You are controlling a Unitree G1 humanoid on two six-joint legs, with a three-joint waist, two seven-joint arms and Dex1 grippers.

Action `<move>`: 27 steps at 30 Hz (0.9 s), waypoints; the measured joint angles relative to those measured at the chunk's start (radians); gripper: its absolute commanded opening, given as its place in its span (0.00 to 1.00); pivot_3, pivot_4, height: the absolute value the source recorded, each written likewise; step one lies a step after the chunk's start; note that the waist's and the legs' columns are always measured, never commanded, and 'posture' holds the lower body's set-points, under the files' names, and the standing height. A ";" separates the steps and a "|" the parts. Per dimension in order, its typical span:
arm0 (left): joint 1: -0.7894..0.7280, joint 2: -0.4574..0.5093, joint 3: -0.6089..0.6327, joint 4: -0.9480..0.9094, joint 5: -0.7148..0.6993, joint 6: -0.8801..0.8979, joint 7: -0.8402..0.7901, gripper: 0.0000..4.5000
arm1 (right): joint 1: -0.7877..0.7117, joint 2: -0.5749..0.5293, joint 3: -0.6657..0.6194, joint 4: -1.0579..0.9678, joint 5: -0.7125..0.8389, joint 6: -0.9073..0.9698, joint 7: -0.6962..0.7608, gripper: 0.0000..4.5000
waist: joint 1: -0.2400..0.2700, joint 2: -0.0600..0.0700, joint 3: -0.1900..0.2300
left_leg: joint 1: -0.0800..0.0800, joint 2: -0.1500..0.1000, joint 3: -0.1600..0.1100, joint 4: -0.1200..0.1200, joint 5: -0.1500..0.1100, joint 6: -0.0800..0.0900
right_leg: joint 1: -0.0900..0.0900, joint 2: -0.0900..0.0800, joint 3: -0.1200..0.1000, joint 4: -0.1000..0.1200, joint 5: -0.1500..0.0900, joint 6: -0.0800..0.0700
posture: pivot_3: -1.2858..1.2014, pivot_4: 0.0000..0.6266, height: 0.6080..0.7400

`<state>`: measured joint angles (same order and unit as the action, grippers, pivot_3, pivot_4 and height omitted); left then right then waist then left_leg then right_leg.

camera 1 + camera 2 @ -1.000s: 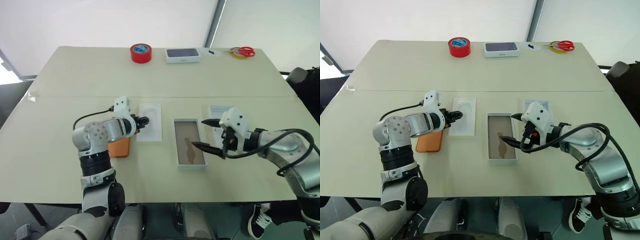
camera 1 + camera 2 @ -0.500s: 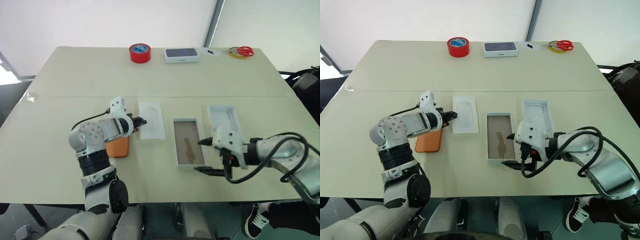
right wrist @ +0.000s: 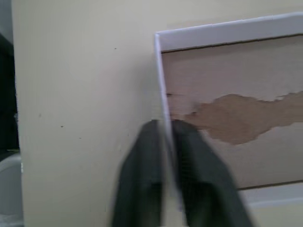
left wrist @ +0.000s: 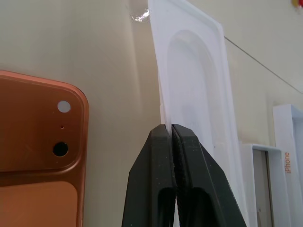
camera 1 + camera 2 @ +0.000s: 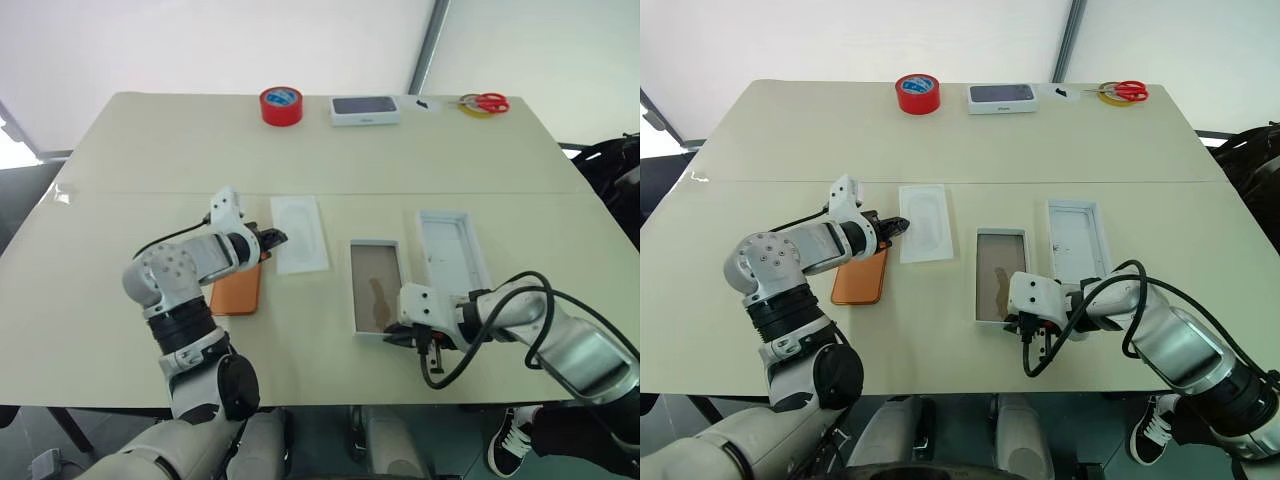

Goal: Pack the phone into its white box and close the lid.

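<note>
Left fingers (image 4: pixel 173 156) pinch the insert's (image 4: pixel 199 94) edge beside the phone (image 4: pixel 38 142); right fingers (image 3: pixel 189 161) clamp the box's (image 3: pixel 227 94) near wall.

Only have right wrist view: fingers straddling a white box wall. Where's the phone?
Observer: The phone is not in the white box. It lies flat, camera side up, well to the box's left.
Operator: Left arm?
Observer: The left gripper is shut on the long edge of the thin white insert, which lies between phone and box.
Operator: Lid?
Observer: The lid lies open side up beside the box, on its right, with nothing gripping it.
</note>
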<state>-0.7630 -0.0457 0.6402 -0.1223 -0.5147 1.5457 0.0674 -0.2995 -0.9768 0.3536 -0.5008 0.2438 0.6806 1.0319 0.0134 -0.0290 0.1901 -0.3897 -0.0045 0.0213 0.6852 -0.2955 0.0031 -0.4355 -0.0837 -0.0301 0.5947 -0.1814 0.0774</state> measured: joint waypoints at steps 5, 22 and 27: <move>-0.015 0.019 0.060 -0.006 0.000 0.015 0.000 0.00 | -0.024 0.018 0.022 0.013 -0.035 -0.018 0.015 0.01 | 0.000 0.000 0.000 | 0.000 0.000 0.000 0.000 0.000 0.000 | 0.000 0.000 0.000 0.000 0.000 0.000 | 0.52 0.24 0.94; -0.071 0.110 0.165 -0.095 0.003 0.060 -0.022 0.00 | -0.298 0.345 0.211 0.230 -0.192 -0.038 0.007 0.44 | -0.001 -0.001 0.000 | 0.000 -0.001 -0.001 0.000 0.002 -0.005 | -0.001 -0.002 -0.001 0.002 0.001 0.001 | 0.52 0.24 0.94; -0.054 0.018 0.151 -0.146 -0.021 0.060 -0.002 0.00 | -0.293 0.330 0.125 0.231 -0.176 -0.038 -0.008 0.77 | 0.000 -0.001 0.000 | 0.000 -0.001 -0.001 0.000 0.002 -0.005 | -0.001 -0.002 -0.001 0.002 0.001 0.001 | 0.52 0.24 0.94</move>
<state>-0.8167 -0.0275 0.7911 -0.2684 -0.5358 1.6058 0.0656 -0.5925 -0.6467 0.4789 -0.2701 0.0682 0.6425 1.0242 0.0139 -0.0297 0.1903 -0.3901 -0.0060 0.0205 0.6847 -0.2932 -0.0015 -0.4363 -0.0860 -0.0309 0.5962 -0.1804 0.0781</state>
